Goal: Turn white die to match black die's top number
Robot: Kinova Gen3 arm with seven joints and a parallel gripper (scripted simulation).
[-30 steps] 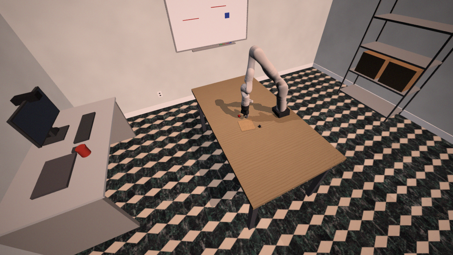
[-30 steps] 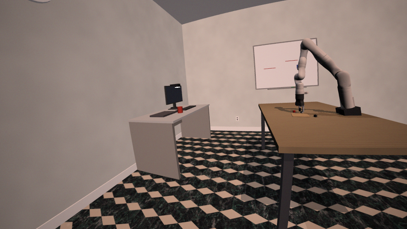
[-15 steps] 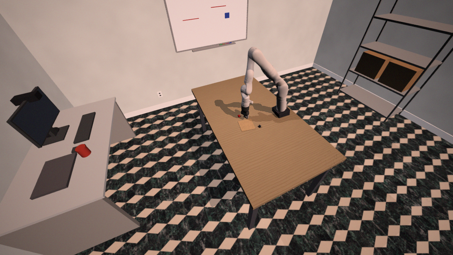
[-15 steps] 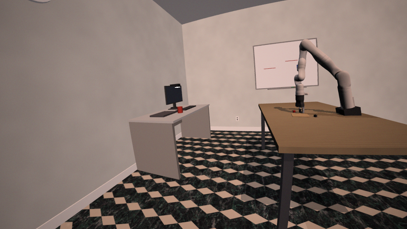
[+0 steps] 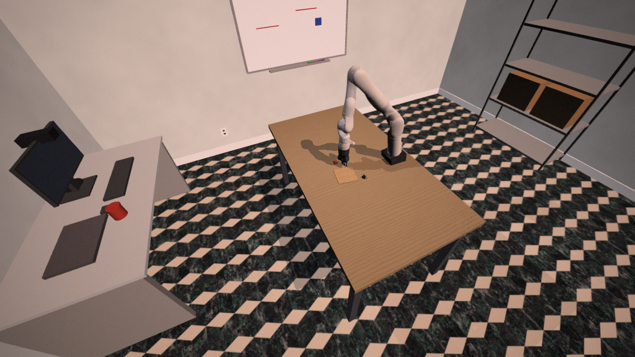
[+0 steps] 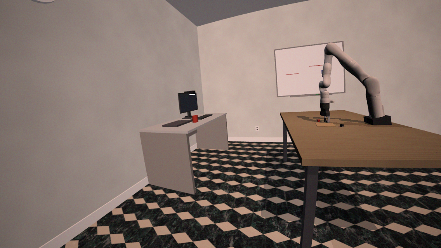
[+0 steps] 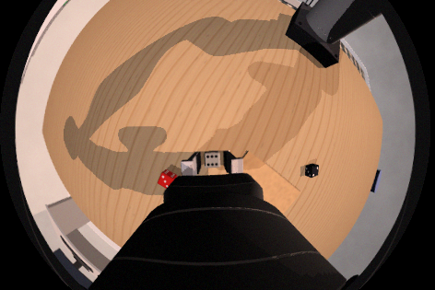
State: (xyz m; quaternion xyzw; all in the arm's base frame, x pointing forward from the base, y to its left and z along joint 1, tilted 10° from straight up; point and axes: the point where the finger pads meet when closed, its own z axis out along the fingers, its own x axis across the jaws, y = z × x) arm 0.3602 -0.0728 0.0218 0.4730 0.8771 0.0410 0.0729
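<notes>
An office room: a whiteboard (image 5: 286, 14) hangs on the wall, left of it a grey desk (image 5: 140, 156) carrying a monitor (image 5: 44, 163) and keyboard (image 5: 118, 177), right of it a metal shelf unit (image 5: 580, 31).
</notes>
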